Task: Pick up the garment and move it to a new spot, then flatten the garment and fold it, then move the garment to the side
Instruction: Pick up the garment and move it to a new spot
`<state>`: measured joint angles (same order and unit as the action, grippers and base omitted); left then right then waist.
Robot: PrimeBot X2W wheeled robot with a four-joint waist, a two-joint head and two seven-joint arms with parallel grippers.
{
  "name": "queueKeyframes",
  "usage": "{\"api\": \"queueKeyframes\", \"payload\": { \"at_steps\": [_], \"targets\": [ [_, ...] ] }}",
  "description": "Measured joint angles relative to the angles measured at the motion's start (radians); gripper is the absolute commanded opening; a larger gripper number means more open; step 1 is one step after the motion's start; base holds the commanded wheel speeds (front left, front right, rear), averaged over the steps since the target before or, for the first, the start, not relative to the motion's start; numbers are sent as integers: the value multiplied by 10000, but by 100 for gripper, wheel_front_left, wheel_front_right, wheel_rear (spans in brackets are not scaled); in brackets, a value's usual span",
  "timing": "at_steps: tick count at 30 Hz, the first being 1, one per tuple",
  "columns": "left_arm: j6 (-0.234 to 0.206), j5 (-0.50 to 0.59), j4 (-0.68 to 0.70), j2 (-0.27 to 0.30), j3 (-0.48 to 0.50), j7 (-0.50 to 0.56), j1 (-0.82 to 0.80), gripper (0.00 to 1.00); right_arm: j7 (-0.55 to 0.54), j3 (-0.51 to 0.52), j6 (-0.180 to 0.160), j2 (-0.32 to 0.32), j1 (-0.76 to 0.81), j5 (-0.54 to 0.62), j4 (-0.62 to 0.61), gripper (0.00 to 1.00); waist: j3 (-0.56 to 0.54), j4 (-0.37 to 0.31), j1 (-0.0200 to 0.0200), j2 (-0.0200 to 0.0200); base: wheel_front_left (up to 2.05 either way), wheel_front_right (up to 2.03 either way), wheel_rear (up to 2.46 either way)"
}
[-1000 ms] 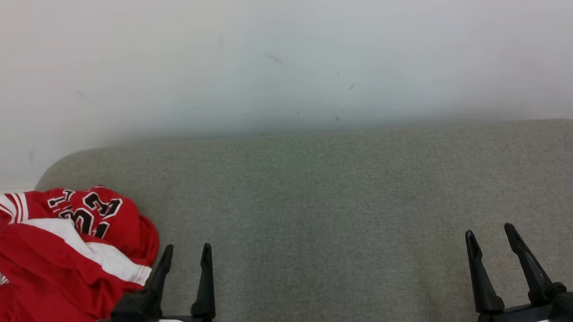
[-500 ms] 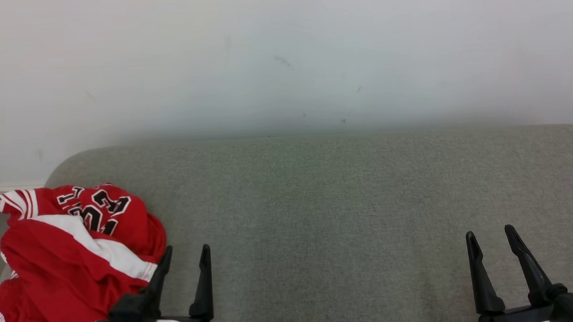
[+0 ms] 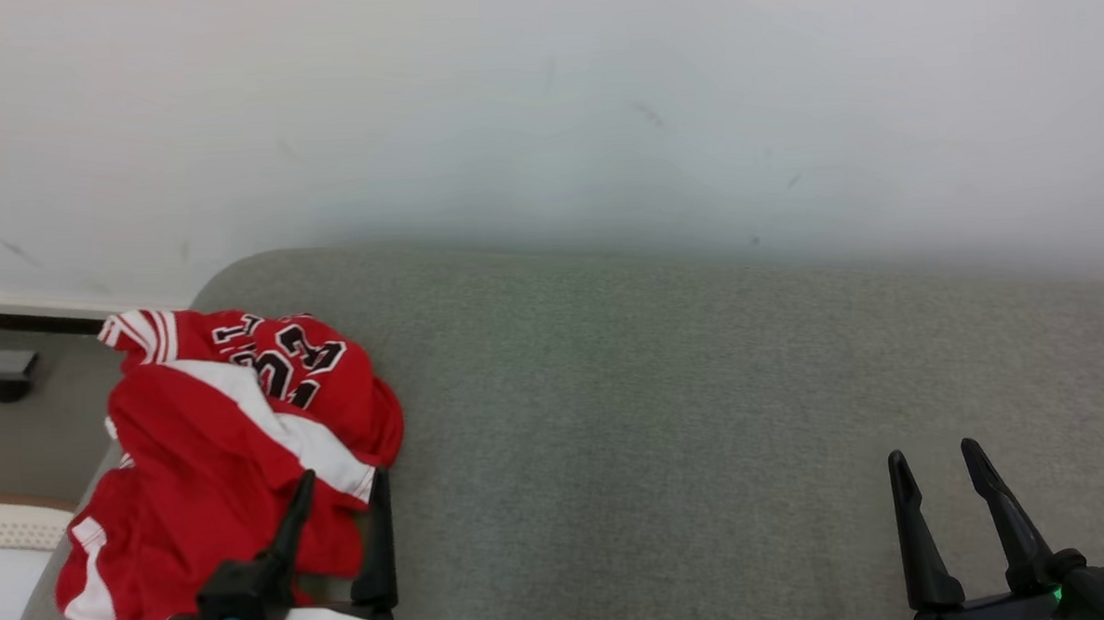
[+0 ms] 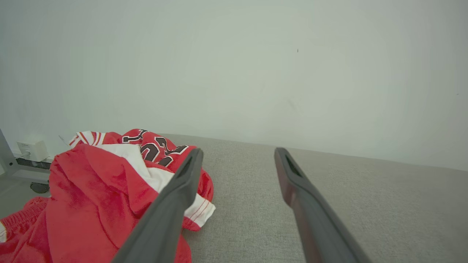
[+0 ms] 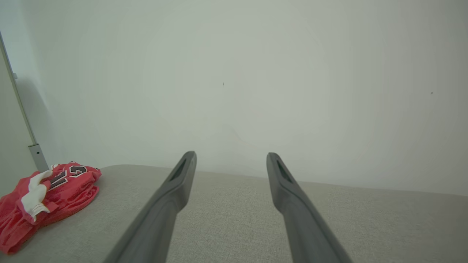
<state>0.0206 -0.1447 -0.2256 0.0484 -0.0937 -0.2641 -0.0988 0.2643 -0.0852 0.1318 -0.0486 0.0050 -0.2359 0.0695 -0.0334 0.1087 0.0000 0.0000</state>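
The garment is a crumpled red jersey with white stripes and black numbers, heaped at the left end of the grey upholstered surface. My left gripper stands open at the heap's near right edge, its left finger over the cloth in the head view, nothing between its fingers. In the left wrist view the garment lies left of the left gripper. Far to the right, my right gripper is open and empty above bare fabric. The right wrist view shows the garment far left of the right gripper.
A pale wall rises right behind the grey surface. Left of the surface the floor drops away, with a dark baseboard strip and a white object at the lower left. A white box sits by the wall.
The head camera has turned left, so the garment sits further right in view. The left gripper's tips now overlap the garment's edge. Both grippers stay open.
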Motion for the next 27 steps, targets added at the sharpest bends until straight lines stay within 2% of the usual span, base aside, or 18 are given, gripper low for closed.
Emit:
{"api": "queueKeyframes", "payload": {
  "at_steps": [20,27],
  "targets": [
    [4,35,-207,0,426,2,-185,100,0,-284,-2,0,-36,-115,17,100,235,3170,0,0,0,0,0],
    [6,-33,-201,2,483,0,-176,100,0,-362,0,0,-103,-109,73,100,329,3795,0,0,0,0,0]
  ]
}}
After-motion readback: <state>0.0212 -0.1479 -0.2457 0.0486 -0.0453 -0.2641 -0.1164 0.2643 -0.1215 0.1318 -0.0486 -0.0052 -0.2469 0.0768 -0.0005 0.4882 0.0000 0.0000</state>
